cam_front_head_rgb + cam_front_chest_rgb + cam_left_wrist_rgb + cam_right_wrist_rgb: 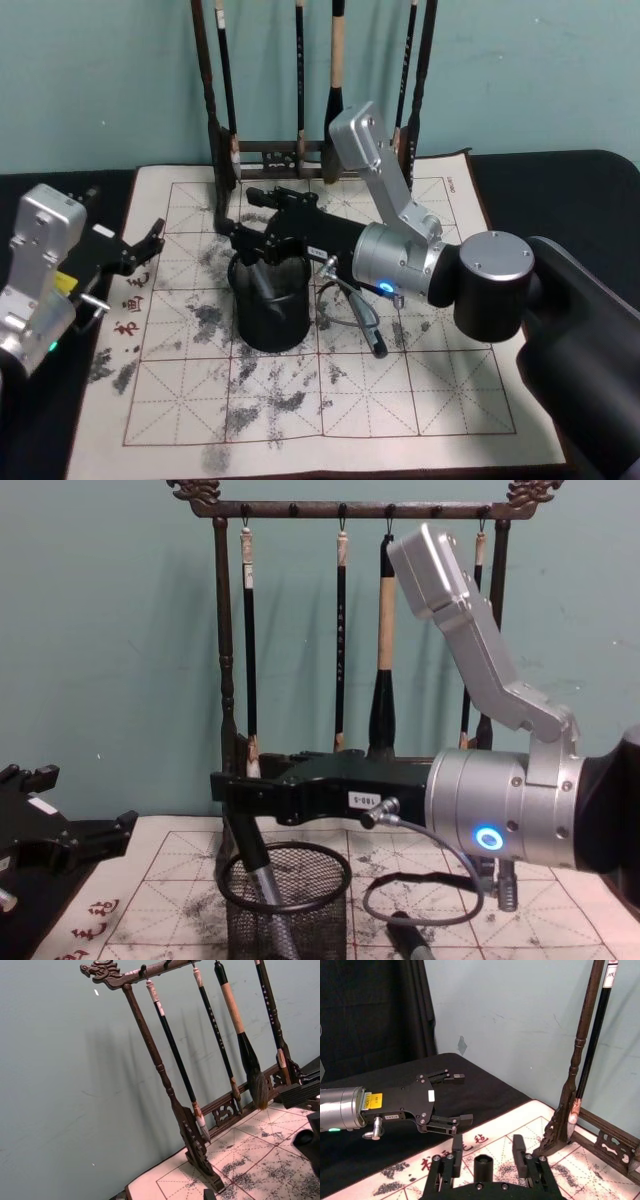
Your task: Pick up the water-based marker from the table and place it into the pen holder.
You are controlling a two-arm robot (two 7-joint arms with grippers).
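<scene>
Resting at the near left, where the black table cloth is meeting the grid-lined practice mat, the left gripper is idling with its two fingers spread apart and nothing between them. I think it is parked there so that it is not crossing the way of the other arm.

A little farther in, on the ink-spotted mat, the pen holder is standing upright. The water-based marker is already sitting inside it, slanting, with its lower end down in the mesh and its upper end rising above the rim.

The right gripper is reaching across from the right side and hovering flat just over the holder's rim. It is probably low on purpose, so that a released marker falls only a short way and the light cup is not tipping. Its fingers are standing open: in the right wrist view a dark round end, which I take for the marker's top, is showing between them with a gap at each side. So, to my judgement, the placing is nearly done, and the arm is only needing to draw back without catching the marker.

Behind the holder, at the mat's far edge, the wooden brush rack is holding its hanging brushes close to the right arm, in front of the teal wall
</scene>
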